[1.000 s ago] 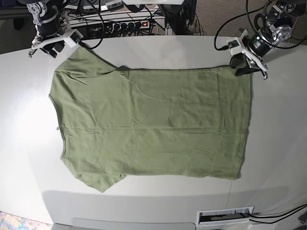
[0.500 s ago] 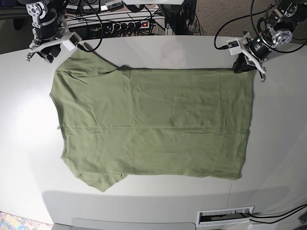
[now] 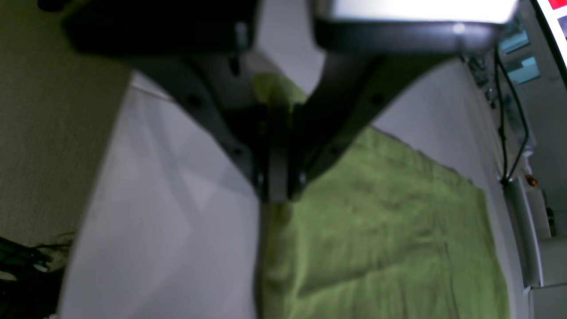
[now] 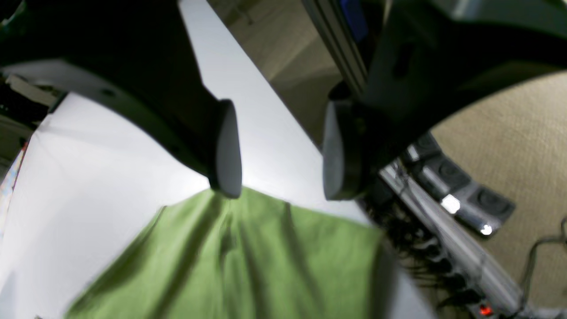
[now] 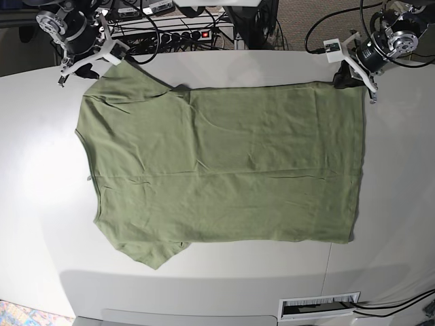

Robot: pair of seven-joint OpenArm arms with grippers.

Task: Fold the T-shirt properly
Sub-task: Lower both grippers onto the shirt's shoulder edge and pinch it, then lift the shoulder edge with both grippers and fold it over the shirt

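Note:
The olive-green T-shirt [image 5: 224,163] lies spread flat on the white table [image 5: 41,170], sleeves at the left and hem at the right. My left gripper [image 5: 348,75] is shut on the hem's far corner. In the left wrist view its fingers [image 3: 266,177] press together with green cloth [image 3: 376,230] pinched between them. My right gripper [image 5: 87,64] hovers at the far sleeve. In the right wrist view it is open [image 4: 279,190], with the sleeve [image 4: 248,257] just beyond its fingertips and nothing between them.
A power strip with a red light [image 5: 185,34] and several cables lie beyond the table's far edge. A vent slot [image 5: 319,305] sits at the near edge. Bare table surrounds the shirt on the left, right and near sides.
The shirt has slid toward the far edge and a little right, with my left gripper holding its corner. My right gripper shifted right along the far sleeve.

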